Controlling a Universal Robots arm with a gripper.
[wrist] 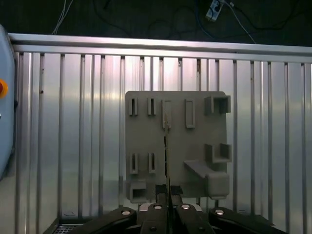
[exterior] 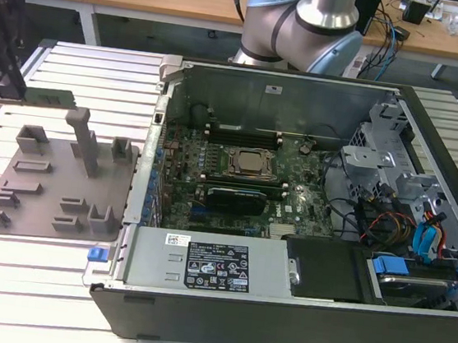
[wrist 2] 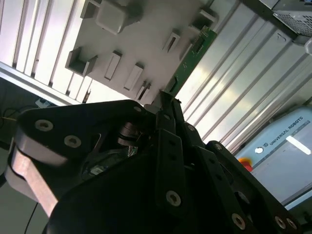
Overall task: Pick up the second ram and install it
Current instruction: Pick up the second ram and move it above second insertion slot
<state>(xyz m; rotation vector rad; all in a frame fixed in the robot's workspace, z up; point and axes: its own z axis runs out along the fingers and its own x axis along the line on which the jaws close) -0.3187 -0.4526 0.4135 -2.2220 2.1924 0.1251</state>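
- Exterior view: the arm's pale blue and silver joints (exterior: 312,24) rise behind the open computer case (exterior: 292,195). The dark gripper (exterior: 6,80) hangs at the exterior view's left edge, above the far side of the grey holder tray (exterior: 44,192).
- In the first wrist view the camera looks straight down on the holder tray (wrist: 195,146). The tray lies flat on the slatted metal table (wrist: 73,122), and the gripper (wrist: 168,197) hangs over the edge of the tray.
- The second ram (exterior: 47,98) shows in the exterior view as a thin, level strip. It reaches from the gripper out over the far edge of the holder tray, clear of the tray's posts.
- In the first wrist view the second ram (wrist: 167,146) is seen edge-on. It is a narrow line that runs from the fingers across the middle of the holder tray.
- In the second wrist view the second ram (wrist 2: 191,62) shows its flat green face as a long, straight stick. It sticks out of the gripper (wrist 2: 165,100) beside the slots of the holder tray (wrist 2: 146,29).
- The jaws are pressed nearly together, with only the thin board between them. They clamp the second ram near its middle, and both its ends are free.
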